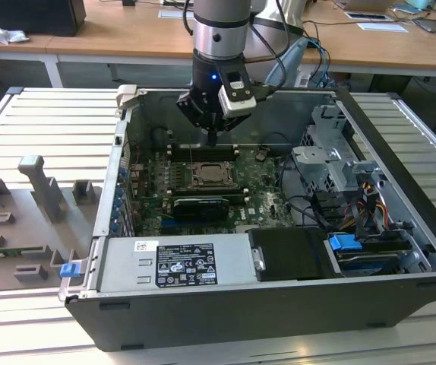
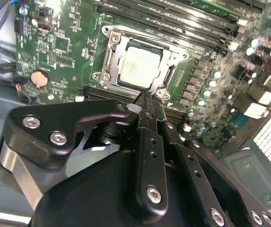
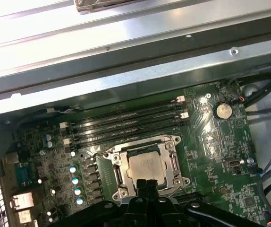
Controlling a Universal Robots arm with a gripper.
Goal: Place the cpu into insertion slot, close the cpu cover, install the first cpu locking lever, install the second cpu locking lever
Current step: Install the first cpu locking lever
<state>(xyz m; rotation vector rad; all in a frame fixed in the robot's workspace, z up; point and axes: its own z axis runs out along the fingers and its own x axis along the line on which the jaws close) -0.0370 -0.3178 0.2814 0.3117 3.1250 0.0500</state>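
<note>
Hovering over the open computer case (image 1: pixel 400 163) on the grooved metal table (image 1: pixel 36 129), the pincer (image 1: pixel 213 139) hangs just above the green motherboard (image 1: pixel 260 186). In the second wrist view we see its fingertips (image 2: pixel 145 97) pressed together with nothing between them, so we read it as closed and empty. The cpu (image 2: pixel 138 68) lies flat in the insertion slot (image 2: pixel 165 74), pale face up. The cpu cover (image 2: pixel 118 52) is folded down around it, and the chip shows through the square cut-out. We cannot tell whether the locking levers are latched. In the exterior view the socket sits at about six o'clock from the pincer tips, close by. The long black card (image 1: pixel 200 207) is at six o'clock from the socket, and the memory slots (image 1: pixel 203 150) are at twelve. The power supply (image 1: pixel 176 262) lies along the case's near edge.
</note>
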